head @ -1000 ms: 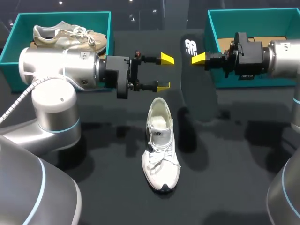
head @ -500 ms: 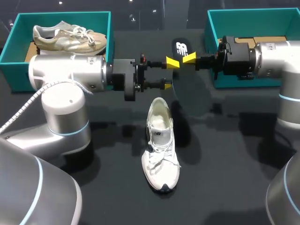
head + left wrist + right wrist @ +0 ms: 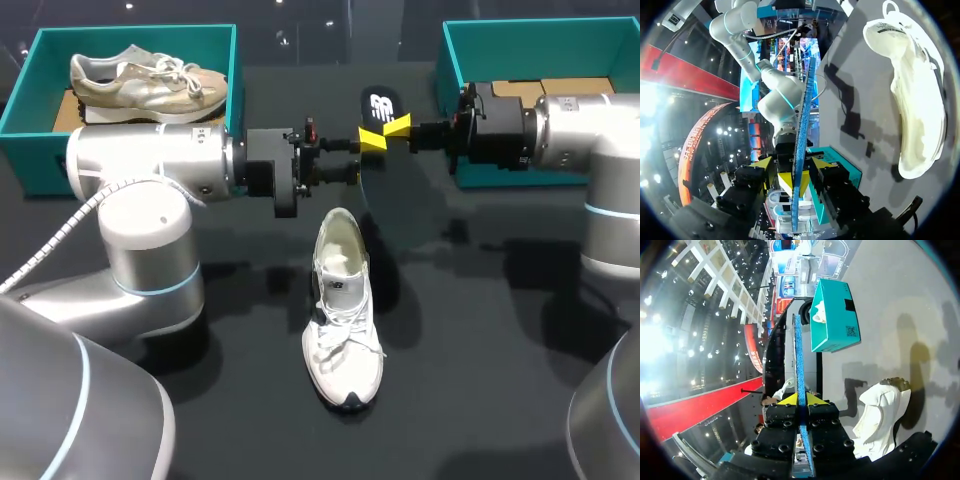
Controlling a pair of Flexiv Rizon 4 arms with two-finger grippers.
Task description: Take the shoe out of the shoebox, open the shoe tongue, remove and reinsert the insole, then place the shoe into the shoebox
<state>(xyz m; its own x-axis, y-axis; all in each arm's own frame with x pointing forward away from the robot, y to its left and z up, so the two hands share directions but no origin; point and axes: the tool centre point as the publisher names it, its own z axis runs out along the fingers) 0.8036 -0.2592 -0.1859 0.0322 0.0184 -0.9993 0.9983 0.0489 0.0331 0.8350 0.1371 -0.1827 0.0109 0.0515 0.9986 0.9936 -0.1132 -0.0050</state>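
Note:
A white shoe (image 3: 341, 300) lies on the black table, toe toward me, its opening empty. Above it, my right gripper (image 3: 400, 127) is shut on the dark insole (image 3: 381, 103), which shows me its logo side beyond the shoe's heel. In the right wrist view the yellow tips of my right gripper (image 3: 799, 399) pinch the blue-edged insole (image 3: 798, 350), with the shoe (image 3: 880, 410) below. My left gripper (image 3: 362, 155) meets it from the other side. In the left wrist view the insole (image 3: 804, 115) runs between the fingers of my left gripper (image 3: 791, 164), which stand a little off it on both sides.
A teal shoebox (image 3: 30, 90) at the back left holds a beige shoe (image 3: 150, 80). A second teal shoebox (image 3: 560, 35) with a cardboard insert stands at the back right, behind my right arm. Bare black table surrounds the white shoe.
My right gripper has carried the insole leftward and turned it slightly. My left gripper has moved right to meet it, and its fingers have narrowed around the insole.

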